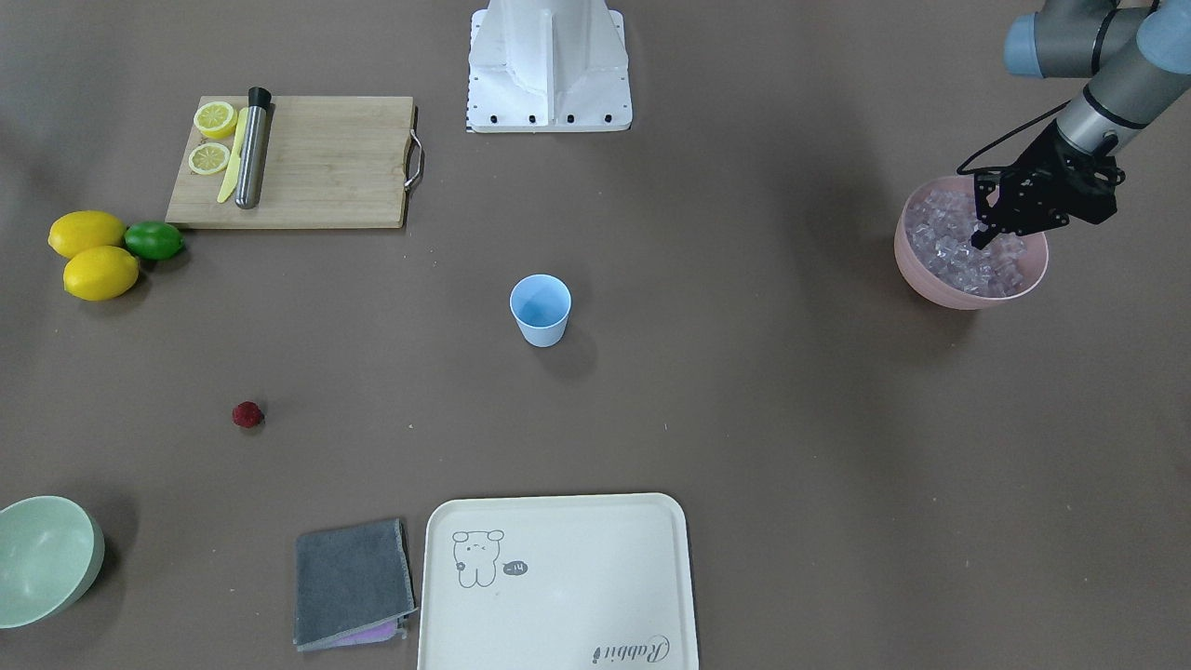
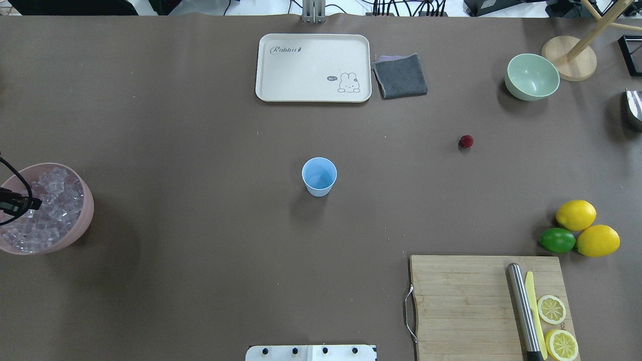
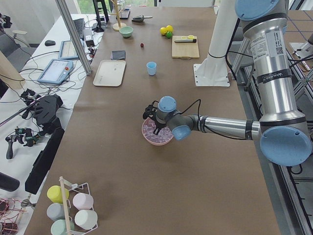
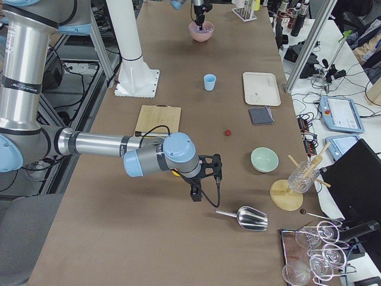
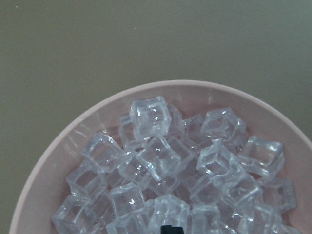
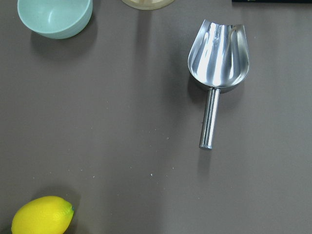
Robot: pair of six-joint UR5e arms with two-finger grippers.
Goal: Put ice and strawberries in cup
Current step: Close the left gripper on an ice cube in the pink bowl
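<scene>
Over at the robot's own left end of the table (image 1: 744, 419), the left arm reaches far out, low and almost flat. Its wrist bends down, so the left gripper (image 1: 984, 234) points into the pink bowl (image 1: 935, 290). That bowl is full of ice (image 1: 942, 247). The fingertips sit right at the top of the pile. They are pinched together and hold no cube. The wrist camera shows only cubes and a tiny black tip.

The cup (image 1: 540, 312) stands up straight in the middle of the table, well apart from the pink bowl. The strawberry (image 1: 247, 415) lies on the table on the robot's right side, well apart from the cup.

At the other end, the right arm also reaches out flat, with its wrist turned down. The right gripper (image 4: 195, 192) hangs over the table and points down. It shows only in the side view, and it is wide open. Its camera looks down on a shiny scoop (image 6: 218, 53), a lemon (image 6: 43, 214) and a green bowl (image 6: 54, 17).
</scene>
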